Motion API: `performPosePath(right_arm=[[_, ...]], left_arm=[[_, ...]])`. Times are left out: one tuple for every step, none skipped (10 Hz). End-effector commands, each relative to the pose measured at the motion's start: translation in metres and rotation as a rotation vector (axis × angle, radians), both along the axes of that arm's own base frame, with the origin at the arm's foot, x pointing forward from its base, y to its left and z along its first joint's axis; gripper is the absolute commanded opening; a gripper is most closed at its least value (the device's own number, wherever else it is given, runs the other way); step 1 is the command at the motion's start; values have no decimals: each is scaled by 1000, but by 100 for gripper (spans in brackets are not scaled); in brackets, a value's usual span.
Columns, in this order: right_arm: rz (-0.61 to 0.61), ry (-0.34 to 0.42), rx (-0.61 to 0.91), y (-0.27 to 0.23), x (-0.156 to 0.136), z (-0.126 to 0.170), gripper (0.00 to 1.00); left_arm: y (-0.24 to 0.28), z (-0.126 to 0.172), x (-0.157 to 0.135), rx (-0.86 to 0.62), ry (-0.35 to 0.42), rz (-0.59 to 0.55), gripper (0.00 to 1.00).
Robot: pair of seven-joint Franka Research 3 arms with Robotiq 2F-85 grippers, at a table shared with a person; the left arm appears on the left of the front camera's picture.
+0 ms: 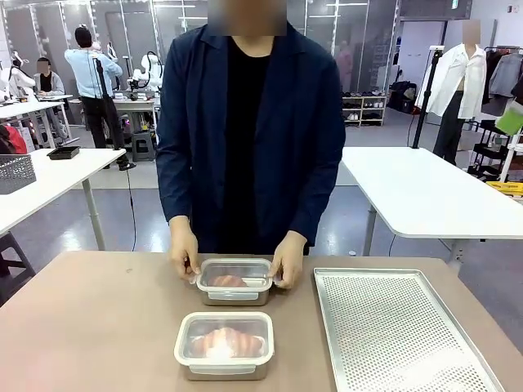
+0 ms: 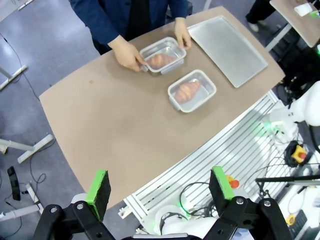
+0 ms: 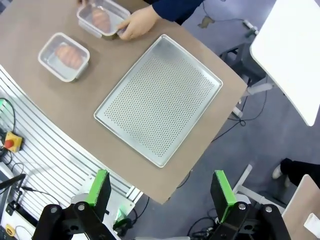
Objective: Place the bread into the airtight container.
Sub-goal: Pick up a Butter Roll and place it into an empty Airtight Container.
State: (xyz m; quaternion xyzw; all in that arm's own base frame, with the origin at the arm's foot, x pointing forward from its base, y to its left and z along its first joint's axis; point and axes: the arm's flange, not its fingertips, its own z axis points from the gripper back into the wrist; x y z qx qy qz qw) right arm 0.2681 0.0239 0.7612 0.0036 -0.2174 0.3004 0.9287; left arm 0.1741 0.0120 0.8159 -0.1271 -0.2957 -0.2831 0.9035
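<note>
The far container [image 1: 234, 281], bread inside, is held by both the person's hands [image 1: 185, 254] beyond the near container [image 1: 224, 345]; both grippers [image 2: 163, 184] [image 3: 162, 187] are spread wide, nothing held.

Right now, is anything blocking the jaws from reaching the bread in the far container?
Yes. The person's hands hold the far container on both sides, and a clear lid covers the bread inside.
</note>
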Motion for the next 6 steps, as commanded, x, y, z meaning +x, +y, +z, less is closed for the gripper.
performPosePath(right_arm=[[-27,2,10,3,0,4,100],[-27,2,10,3,0,4,100],[-27,2,10,3,0,4,100],[-27,2,10,3,0,4,100],[-27,2,10,3,0,4,100],[-27,2,10,3,0,4,100]], left_arm=[[-1,2,-1,1,-3,-9,100],[-1,2,-1,1,-3,-9,100],[-1,2,-1,1,-3,-9,100],[-1,2,-1,1,-3,-9,100],[-1,2,-1,1,-3,-9,100],[-1,2,-1,1,-3,-9,100]])
